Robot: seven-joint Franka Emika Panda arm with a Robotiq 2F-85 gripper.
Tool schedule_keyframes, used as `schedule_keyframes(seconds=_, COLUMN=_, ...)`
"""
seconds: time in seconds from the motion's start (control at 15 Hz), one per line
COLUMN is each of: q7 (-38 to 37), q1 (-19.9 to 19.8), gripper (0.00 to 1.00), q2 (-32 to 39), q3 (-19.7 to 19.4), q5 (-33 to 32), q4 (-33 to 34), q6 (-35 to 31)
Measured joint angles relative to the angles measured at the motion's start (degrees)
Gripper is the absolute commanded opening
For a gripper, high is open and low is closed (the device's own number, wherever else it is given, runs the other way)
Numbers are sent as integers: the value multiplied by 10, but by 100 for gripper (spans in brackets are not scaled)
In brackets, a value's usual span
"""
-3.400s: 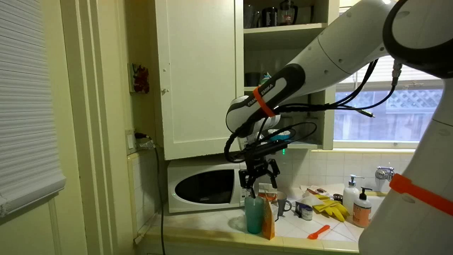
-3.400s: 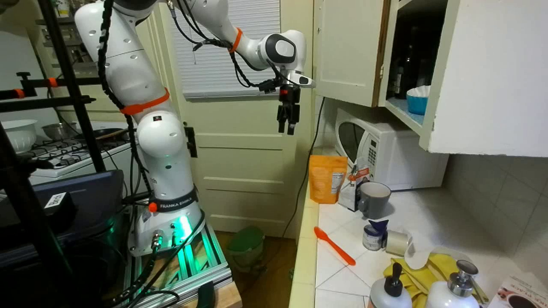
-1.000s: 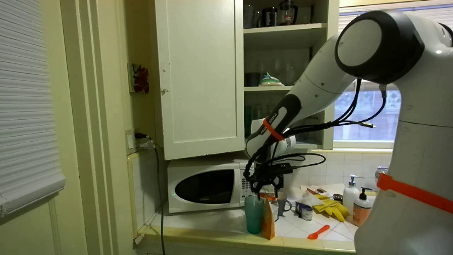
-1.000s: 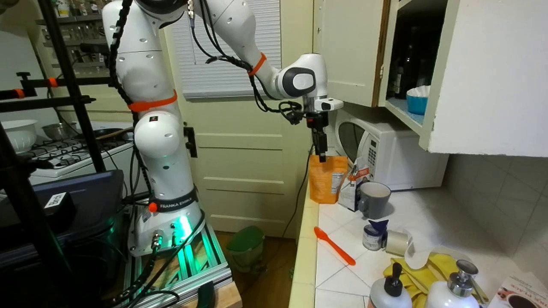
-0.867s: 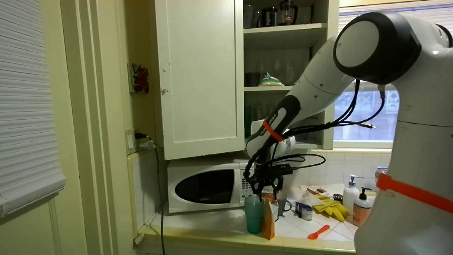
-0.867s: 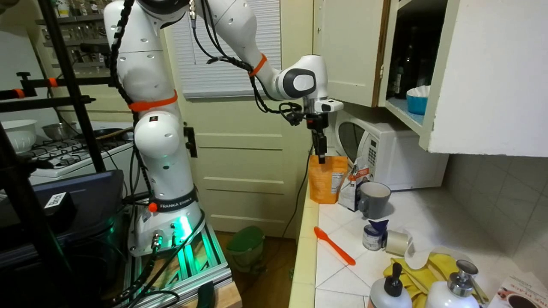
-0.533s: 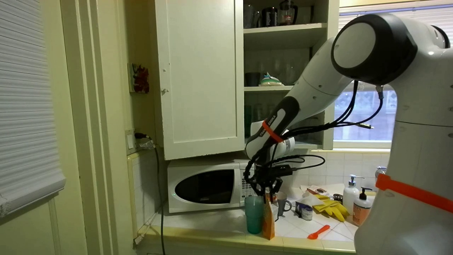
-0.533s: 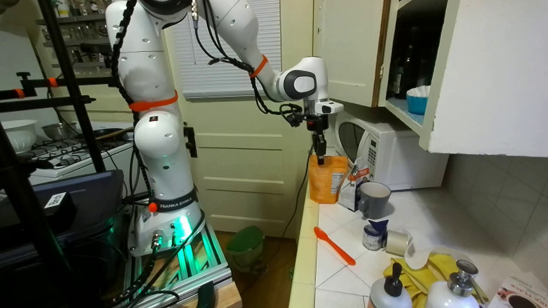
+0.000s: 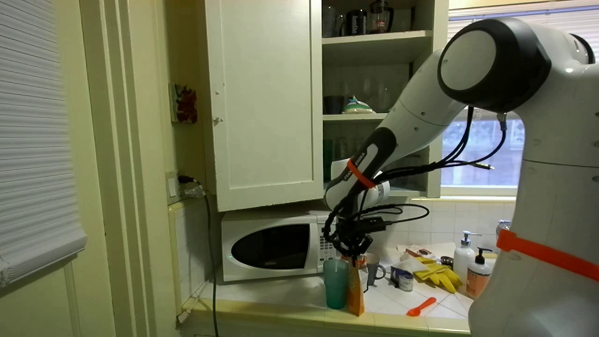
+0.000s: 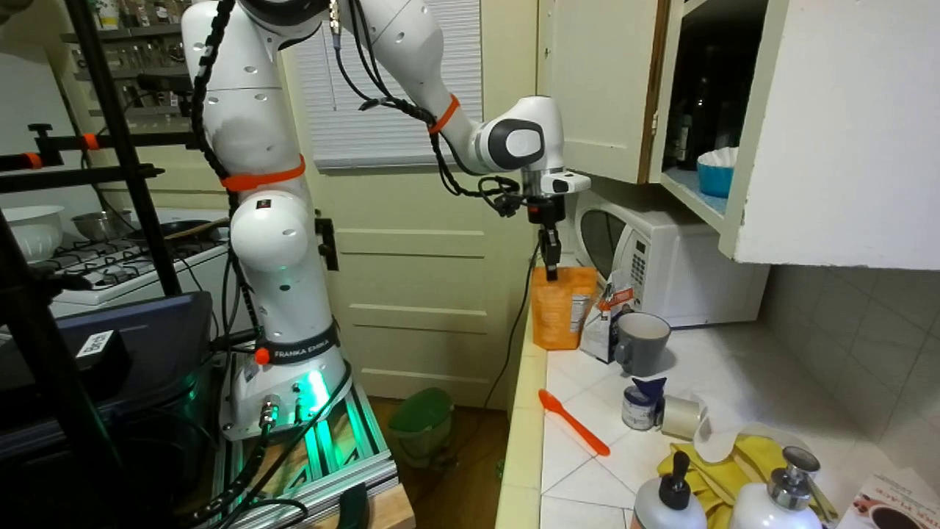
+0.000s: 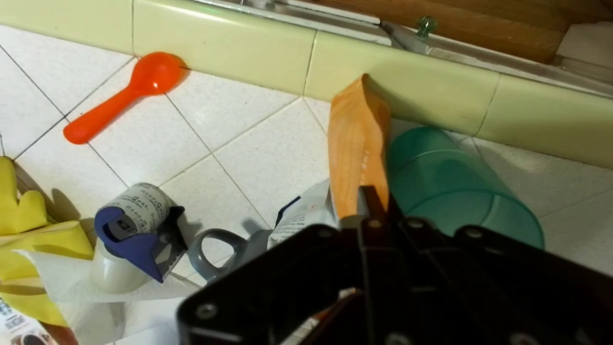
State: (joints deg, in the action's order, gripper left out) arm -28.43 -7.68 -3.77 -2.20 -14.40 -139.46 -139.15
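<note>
My gripper [image 9: 354, 263] points down over the counter and is shut on the top edge of an upright orange pouch [image 10: 559, 312]. In the wrist view the fingers [image 11: 371, 197] pinch the pouch's upper rim, one on each face. The pouch stands near the counter's front edge. Right beside it is a translucent teal cup [image 11: 431, 172], close to one finger. A white bag [image 10: 601, 327] with an orange band leans just behind the pouch. Next to that bag sits a grey mug [image 10: 642, 344].
An orange-red spoon [image 11: 115, 108] lies on the tiles. A tape dispenser [image 10: 641, 404], yellow gloves [image 9: 437, 275] and soap bottles [image 9: 478, 276] stand farther along. A white microwave [image 9: 271, 248] is behind the arm. Above it hangs a cabinet door [image 9: 266, 103], swung out.
The arm has come down and forward to the pouch. Over the last second the jaws have closed on its top edge, and the pouch has shifted slightly.
</note>
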Motion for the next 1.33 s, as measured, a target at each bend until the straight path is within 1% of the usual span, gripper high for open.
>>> schedule_keyframes(seconds=0.4, q7=-29, q1=0, gripper=0, q2=-14, q3=-1, q5=-43, q4=1, q6=3)
schedule_keyframes(seconds=0.8, q7=-55, q1=-1, gripper=0, q2=-66, q3=5, q5=-97, q4=5, q6=34)
schedule_keyframes(seconds=1.07, q7=-71, q1=-9, gripper=0, q2=-94, q3=14, q5=-123, q4=15, q6=52)
schedule_keyframes(seconds=1.33, q7=-103, q1=-22, gripper=0, q2=-117, q3=27, q5=-165, q4=25, q6=56)
